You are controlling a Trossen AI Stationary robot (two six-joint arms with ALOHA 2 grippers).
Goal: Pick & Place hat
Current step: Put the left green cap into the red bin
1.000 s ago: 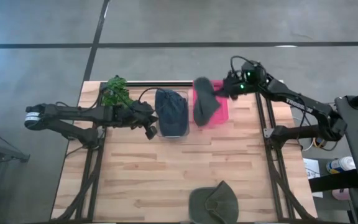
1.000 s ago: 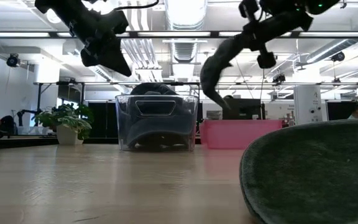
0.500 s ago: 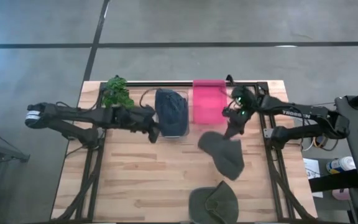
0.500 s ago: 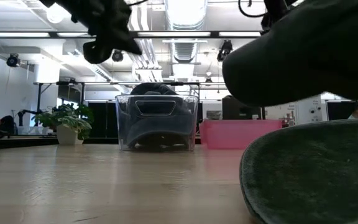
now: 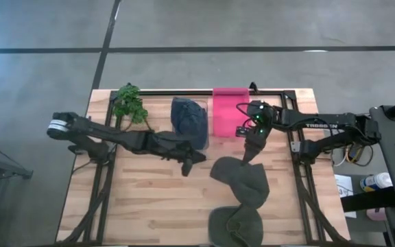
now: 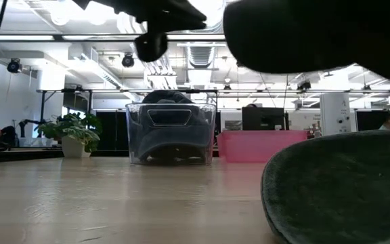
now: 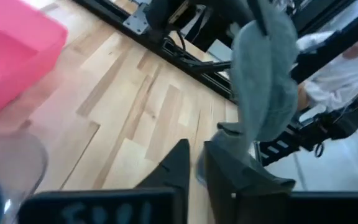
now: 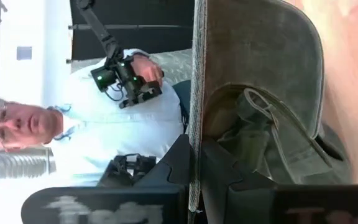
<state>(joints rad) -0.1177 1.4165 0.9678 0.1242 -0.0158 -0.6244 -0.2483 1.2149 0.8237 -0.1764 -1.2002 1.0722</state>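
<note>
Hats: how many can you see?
3: one dark blue hat in the clear bin, one green hat hanging from the right claw, another at the table's near edge. More may hide.

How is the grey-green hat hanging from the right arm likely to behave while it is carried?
Probably floppy: the hat droops below the right gripper, pinched only at its brim. It seems light, since a thin edge grip by shut fingers bears it. It may swing or fold on landing, as the crown hangs slack.

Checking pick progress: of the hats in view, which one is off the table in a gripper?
The grey-green hat hanging from the right gripper, pinched by its edge. The other green hat lies at the table's near edge; the dark blue hat sits in the clear bin.
</note>
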